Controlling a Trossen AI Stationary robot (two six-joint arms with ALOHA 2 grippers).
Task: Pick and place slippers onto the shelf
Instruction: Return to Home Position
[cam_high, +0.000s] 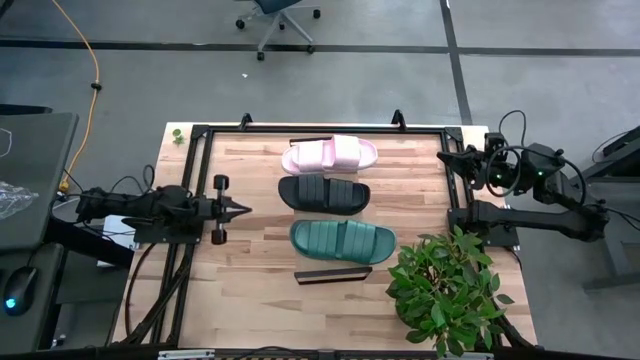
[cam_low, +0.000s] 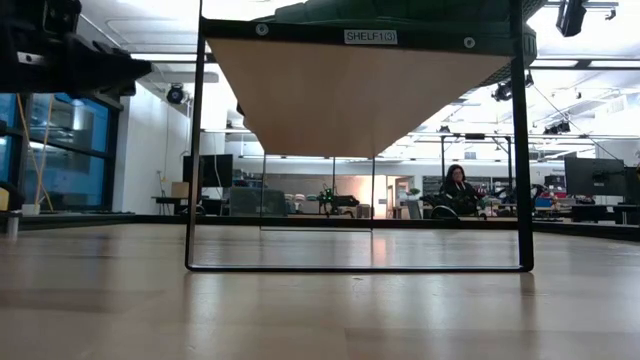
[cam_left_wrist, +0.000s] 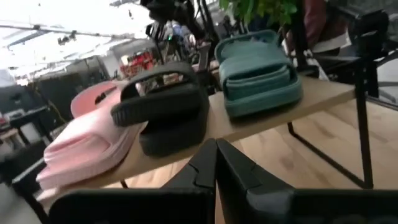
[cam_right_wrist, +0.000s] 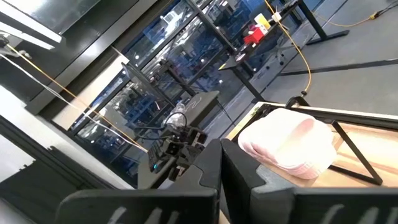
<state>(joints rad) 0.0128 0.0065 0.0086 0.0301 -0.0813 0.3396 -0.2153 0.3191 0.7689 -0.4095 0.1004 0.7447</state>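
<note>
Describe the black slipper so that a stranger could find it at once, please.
On the wooden table stands a raised shelf carrying three slippers in a row. The black slipper is the middle one, between the pink slipper and the green slipper; it alone is dark.

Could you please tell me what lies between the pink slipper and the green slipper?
The black slipper lies between the pink slipper and the green slipper. The high view shows this plainly, and the left wrist view agrees.
</note>
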